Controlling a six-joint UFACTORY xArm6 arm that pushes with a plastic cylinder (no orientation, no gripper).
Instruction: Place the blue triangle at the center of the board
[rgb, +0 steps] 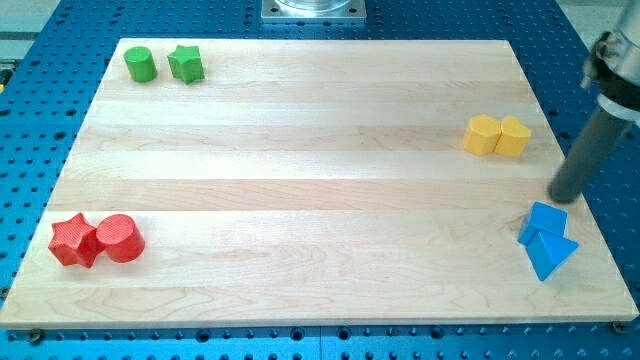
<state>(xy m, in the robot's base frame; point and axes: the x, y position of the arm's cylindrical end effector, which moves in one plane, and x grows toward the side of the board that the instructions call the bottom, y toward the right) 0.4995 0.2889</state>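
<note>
1. Blue triangle (551, 253) lies at the lower right of the frame, close to the wooden board (300, 180)'s right edge, touching a blue cube-like block (543, 221) just above it.
2. Rod's tip (559, 197) stands just above the blue pair at the right edge, holding nothing; contact cannot be confirmed.
3. Risk: a push from this side likely drives both blue blocks together.
4. Risk: a downward stroke could carry the triangle off the board's lower edge.
5. Yellow blocks (497, 136) sit above; a leftward path appears unobstructed.
</note>
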